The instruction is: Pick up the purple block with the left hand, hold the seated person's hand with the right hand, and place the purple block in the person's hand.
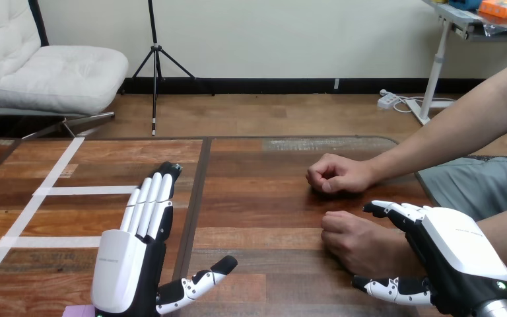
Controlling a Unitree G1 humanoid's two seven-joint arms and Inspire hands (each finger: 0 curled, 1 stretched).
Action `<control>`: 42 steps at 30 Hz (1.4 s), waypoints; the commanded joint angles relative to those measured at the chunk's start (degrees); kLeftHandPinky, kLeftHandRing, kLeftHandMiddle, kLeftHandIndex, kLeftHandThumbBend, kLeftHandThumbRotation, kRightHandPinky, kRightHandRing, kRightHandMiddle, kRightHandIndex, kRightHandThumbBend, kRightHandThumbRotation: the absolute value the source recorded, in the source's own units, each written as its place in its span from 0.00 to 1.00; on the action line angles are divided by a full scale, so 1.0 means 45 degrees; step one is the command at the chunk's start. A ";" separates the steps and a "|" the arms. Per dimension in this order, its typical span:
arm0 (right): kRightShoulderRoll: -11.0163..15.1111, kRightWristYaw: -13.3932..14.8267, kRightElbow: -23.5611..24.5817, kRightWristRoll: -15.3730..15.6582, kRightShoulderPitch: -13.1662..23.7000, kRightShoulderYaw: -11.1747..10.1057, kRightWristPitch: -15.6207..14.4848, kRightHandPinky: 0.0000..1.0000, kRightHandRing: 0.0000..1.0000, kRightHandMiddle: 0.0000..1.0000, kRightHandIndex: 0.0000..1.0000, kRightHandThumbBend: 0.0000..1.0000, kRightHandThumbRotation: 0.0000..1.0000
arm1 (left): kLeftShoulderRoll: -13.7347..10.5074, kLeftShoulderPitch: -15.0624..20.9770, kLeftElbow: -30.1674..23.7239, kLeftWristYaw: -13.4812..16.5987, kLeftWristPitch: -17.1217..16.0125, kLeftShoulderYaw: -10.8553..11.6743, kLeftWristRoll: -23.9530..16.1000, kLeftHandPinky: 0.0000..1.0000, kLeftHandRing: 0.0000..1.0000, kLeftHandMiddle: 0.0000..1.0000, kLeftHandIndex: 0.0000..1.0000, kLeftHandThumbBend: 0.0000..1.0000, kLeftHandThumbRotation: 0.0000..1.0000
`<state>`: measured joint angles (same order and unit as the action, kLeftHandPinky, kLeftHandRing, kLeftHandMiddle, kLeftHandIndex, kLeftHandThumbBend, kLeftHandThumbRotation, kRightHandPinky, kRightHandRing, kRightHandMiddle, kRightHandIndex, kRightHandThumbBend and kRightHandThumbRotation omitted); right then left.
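— Left hand (122, 264), how does it stand?
— Flat over the table (270, 198) at the lower left. Its fingers are straight and close together, pointing away from the robot, with the thumb out toward the right. It holds nothing.
— And the purple block (78, 311)?
— On the table at the view's bottom edge, just by the heel of that hand and partly hidden by it. Whether they touch I cannot tell.
— Right hand (465, 251)?
— Low at the right, over the wrist of the person's nearer hand (360, 243). Its fingers (396, 210) reach along the far side of that wrist and its thumb along the near side, spread wide, not closed round it.
— The person's nearer hand itself?
— A loose fist resting on the table, knuckles leftward. The person's farther hand (335, 176) is a fist too, on the table beyond it and apart from it.
— Anything else?
— White tape lines (53, 190) across the table's left part, beyond the left hand.
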<state>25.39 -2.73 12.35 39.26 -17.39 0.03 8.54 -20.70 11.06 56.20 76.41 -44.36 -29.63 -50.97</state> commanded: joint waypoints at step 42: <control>0.0272 0.0232 0.0320 -0.0006 0.0851 -0.0082 0.0241 0.92 0.88 0.83 0.83 0.70 0.29 | -0.0001 0.0405 -0.2228 -0.0231 0.0883 0.0751 0.0268 0.97 0.98 1.00 1.00 0.77 0.81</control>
<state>25.39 -2.72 12.35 39.27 -17.39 0.03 8.57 -21.60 7.84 50.55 74.88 -41.27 -28.04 -49.96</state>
